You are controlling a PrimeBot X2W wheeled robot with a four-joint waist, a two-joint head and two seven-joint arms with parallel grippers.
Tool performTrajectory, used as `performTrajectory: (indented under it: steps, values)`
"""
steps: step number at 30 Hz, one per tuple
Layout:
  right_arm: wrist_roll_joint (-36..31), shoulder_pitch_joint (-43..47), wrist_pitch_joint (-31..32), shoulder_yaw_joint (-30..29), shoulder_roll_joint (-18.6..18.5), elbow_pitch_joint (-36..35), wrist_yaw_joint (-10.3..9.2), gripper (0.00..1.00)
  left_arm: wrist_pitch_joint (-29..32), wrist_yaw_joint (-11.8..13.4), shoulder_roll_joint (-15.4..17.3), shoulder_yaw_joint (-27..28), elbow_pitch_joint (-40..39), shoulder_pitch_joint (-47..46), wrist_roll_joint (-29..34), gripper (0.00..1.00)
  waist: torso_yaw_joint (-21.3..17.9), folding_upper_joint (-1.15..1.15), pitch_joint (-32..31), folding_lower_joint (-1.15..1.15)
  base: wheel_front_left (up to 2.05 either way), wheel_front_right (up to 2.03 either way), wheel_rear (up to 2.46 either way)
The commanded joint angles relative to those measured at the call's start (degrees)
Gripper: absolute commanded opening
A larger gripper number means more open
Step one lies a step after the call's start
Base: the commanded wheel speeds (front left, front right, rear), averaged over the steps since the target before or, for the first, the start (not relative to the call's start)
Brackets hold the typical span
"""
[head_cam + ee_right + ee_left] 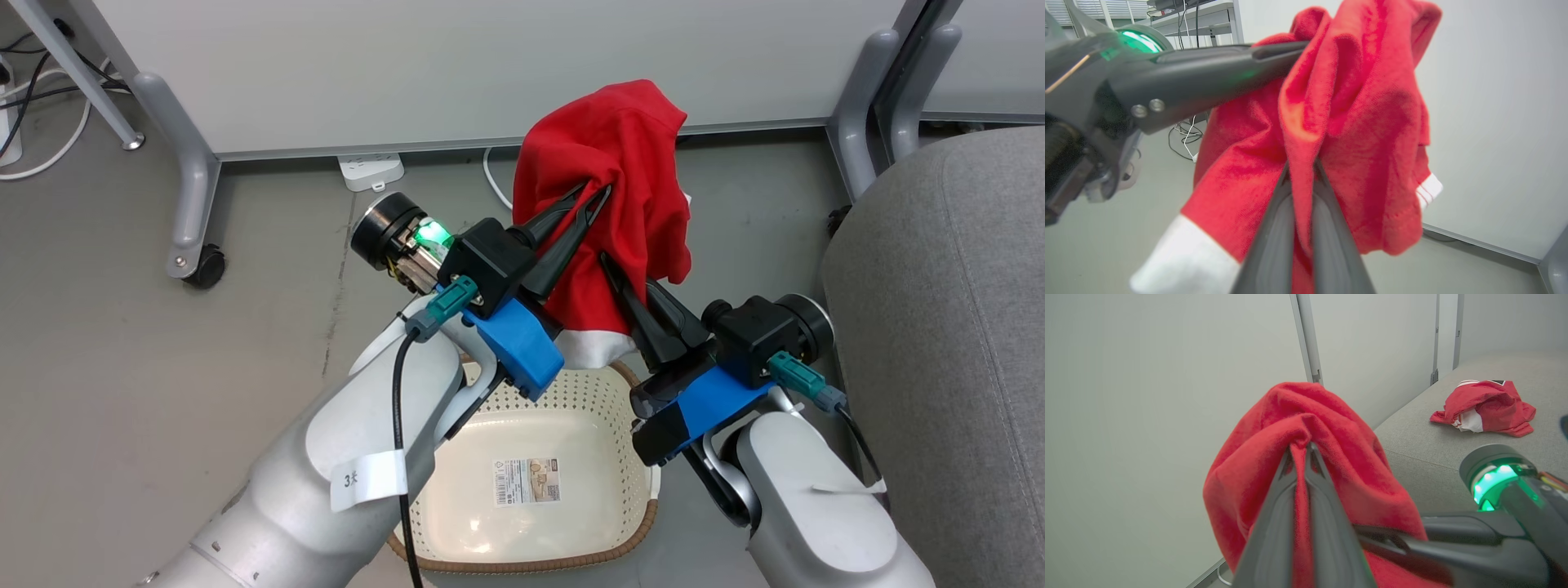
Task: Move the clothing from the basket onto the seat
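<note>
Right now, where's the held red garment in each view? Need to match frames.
Head view: held red garment upper centre, above the basket in frame, pinched by left gripper and right gripper.
Left wrist view: held red garment centre, bunched over that gripper's fingertips.
Right wrist view: held red garment centre, hanging from top edge to bottom.
Shared landmark: white wall panel behind it in all three.

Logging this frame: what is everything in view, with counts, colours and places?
held garment: 1, red, white trim, raised above basket
second garment: 1, red-white, lying on seat
basket: 1, cream, brown rim, floor, below held garment
label: 1, white, basket bottom
seat: 1, light grey, robot's right
power strip: 1, white, floor by panel
left gripper: 1, dark, shut on held garment
right gripper: 1, dark, shut on held garment
</note>
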Motion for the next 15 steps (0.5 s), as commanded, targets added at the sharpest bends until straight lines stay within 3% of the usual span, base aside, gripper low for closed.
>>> performTrajectory:
  steps: [1,15]
  values:
    - [0.37,-0.66,-0.03,0.05,-0.11,0.11,0.01,0.00,-0.29,-0.04,-0.06,0.19,-0.09,-0.66,0.15,0.00,0.00,0.00,-0.07,-0.01,0.00,0.00,0.00]
    - [0.37,-1.05,-0.03,0.00,-0.11,0.26,0.01,0.00,-0.29,-0.06,0.20,-0.16,-0.16,-0.57,-0.08,0.00,-0.27,0.00,-0.33,-0.01,0.00,0.00,0.00]
